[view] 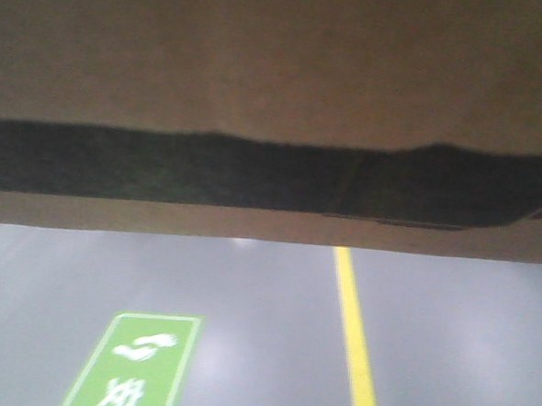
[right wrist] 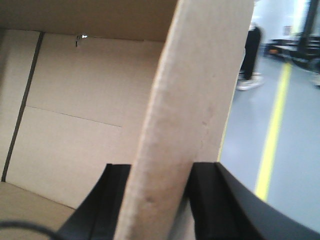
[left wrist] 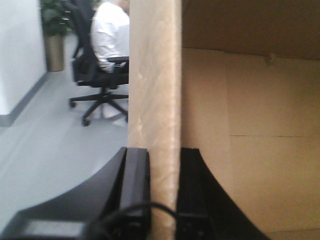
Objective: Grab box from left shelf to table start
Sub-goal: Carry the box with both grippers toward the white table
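Grey painted floor (view: 465, 344) with yellow line (view: 355, 337) and green footprint marking (view: 137, 365); box (view: 279, 65) fills the upper half of the front view, apparently held clear of the ground.

Left gripper (left wrist: 162, 175) is clamped on one upright side wall of the box, a finger on each face. Right gripper (right wrist: 160, 180) pinches the opposite wall likewise. Interior seen in both wrist views looks empty, so the load is probably light. Corrugated board is stiff along the wall but likely to bow or tear at a pinched edge. Best held low on both walls, kept level. Seated person (left wrist: 107, 35) at upper left of left wrist view. Neither shelf nor table visible.
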Motion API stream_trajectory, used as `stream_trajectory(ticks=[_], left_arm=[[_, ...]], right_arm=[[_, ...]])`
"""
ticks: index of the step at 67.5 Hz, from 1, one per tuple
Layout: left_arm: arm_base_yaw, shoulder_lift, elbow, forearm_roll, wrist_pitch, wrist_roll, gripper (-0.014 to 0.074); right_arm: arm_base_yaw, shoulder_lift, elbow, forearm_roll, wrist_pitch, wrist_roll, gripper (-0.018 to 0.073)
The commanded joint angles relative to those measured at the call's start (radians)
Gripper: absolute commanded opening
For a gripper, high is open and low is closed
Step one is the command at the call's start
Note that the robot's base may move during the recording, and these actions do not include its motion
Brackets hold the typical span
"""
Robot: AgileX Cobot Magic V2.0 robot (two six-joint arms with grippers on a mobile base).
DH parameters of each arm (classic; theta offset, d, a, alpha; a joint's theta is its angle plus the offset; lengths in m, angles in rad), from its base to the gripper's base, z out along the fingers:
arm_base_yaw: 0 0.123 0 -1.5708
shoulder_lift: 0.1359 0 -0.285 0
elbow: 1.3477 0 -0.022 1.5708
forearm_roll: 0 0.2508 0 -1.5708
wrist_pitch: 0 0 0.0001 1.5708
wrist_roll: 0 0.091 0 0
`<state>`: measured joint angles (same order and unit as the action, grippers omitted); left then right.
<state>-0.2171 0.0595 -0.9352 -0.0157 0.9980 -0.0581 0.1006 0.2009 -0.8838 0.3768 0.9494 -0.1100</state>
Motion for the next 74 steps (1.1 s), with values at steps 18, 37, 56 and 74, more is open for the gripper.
stream_trajectory(ticks=[18,37,56,74], left_arm=[[-0.007,0.016,-0.033,0.035,-0.193,-0.003,-0.0099],[-0.007,0.016,-0.033,0.035,-0.193,-0.003,-0.0099],[-0.007,0.016,-0.033,0.035,-0.193,-0.003,-0.0099],[-0.007,0.016,-0.033,0.035,-0.193,-0.003,-0.0099]], right_arm=[[-0.002,0.02,-0.028,-0.057,-0.147,-0.029,0.0063],[-0.002,0.02,-0.028,-0.057,-0.147,-0.029,0.0063],[-0.002,0.02,-0.028,-0.057,-0.147,-0.029,0.0063],[-0.002,0.02,-0.028,-0.057,-0.147,-0.029,0.0063]])
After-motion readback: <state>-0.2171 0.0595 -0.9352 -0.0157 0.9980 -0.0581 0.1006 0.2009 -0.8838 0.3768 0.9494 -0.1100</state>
